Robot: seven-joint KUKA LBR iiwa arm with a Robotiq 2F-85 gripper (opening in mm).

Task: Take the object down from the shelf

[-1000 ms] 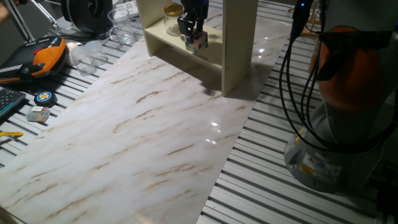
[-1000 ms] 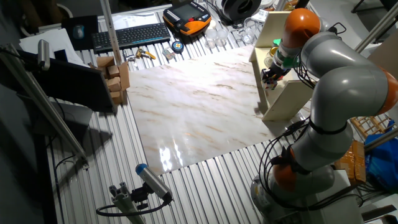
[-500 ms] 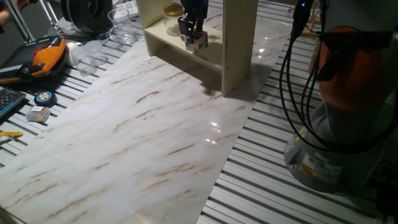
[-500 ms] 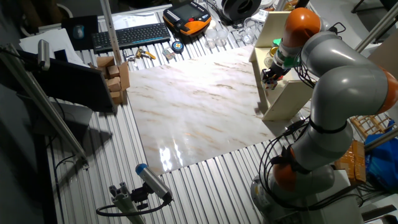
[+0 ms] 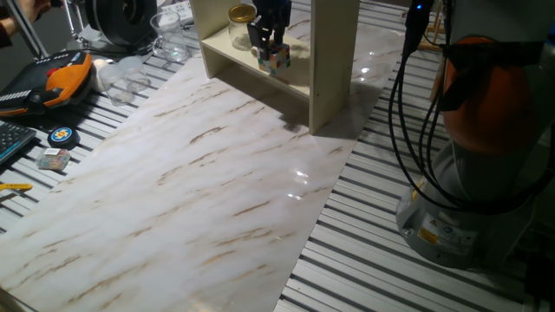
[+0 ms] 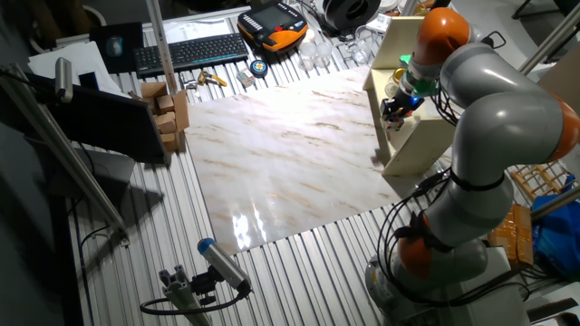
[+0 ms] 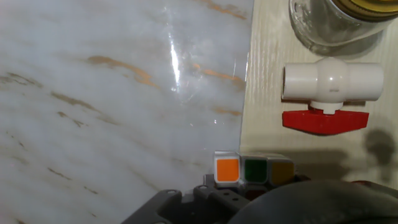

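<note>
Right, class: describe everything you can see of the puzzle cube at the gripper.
The puzzle cube is small and many-coloured; the hand view shows orange, green and yellowish squares on pale plastic. It sits between the fingers of the gripper, at the front of the shelf board, near a white valve and a glass jar.

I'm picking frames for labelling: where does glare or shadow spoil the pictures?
Hand view: a bright streak of glare on the marble tabletop, and shadow darkens the shelf board around the puzzle cube. One fixed view: small bright glints on the tabletop near the shelf. The other fixed view: a white reflection patch at the tabletop's near edge.
</note>
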